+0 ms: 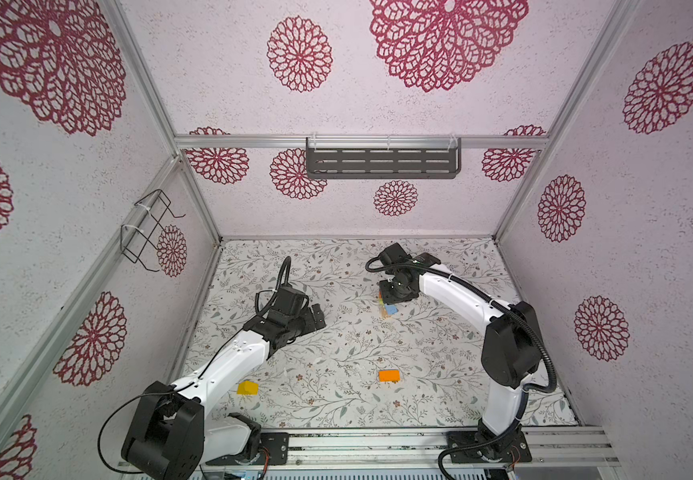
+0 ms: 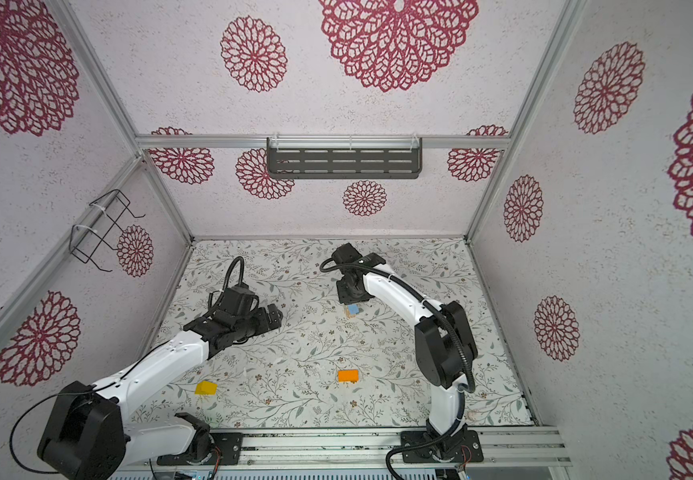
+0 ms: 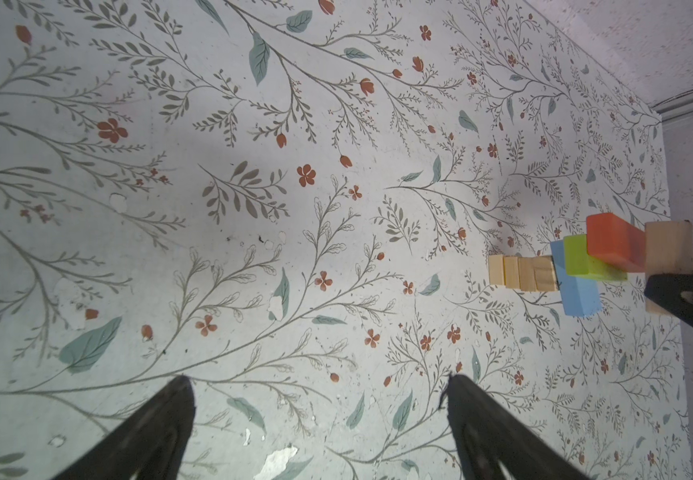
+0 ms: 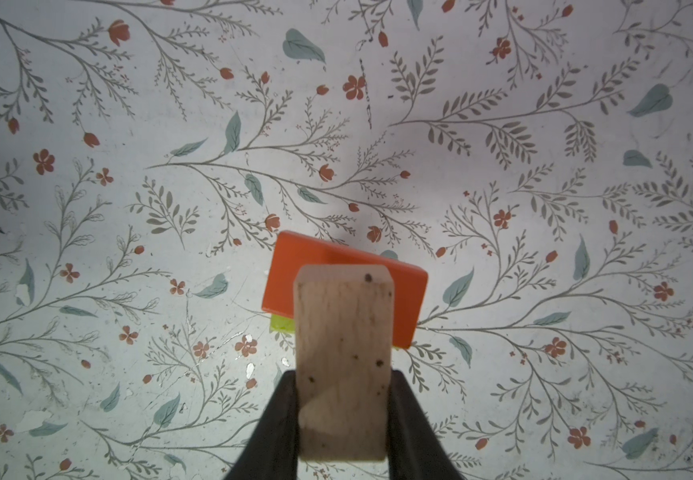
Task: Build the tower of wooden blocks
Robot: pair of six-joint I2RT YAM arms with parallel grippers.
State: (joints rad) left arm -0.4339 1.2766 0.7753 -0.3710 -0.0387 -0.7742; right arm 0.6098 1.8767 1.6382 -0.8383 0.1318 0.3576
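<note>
The wood block tower [image 1: 388, 309] [image 2: 353, 309] stands at mid-table. In the left wrist view it shows several natural cubes [image 3: 521, 273], then a blue [image 3: 577, 291], a lime green [image 3: 585, 257] and a red-orange block [image 3: 614, 243]. My right gripper [image 1: 396, 291] [image 2: 351, 293] [image 4: 342, 374] is shut on a plain wood block [image 4: 342, 332] [image 3: 668, 249], held directly over the red-orange block [image 4: 324, 257] and right at it. Whether the two touch is unclear. My left gripper [image 1: 315, 318] [image 2: 272, 318] [image 3: 317, 386] is open and empty, left of the tower.
A yellow block [image 1: 247, 388] [image 2: 206, 388] lies near the left arm's base, and an orange block [image 1: 389, 376] [image 2: 348, 375] lies at front centre. A dark shelf [image 1: 382, 162] hangs on the back wall and a wire rack [image 1: 149, 228] on the left wall.
</note>
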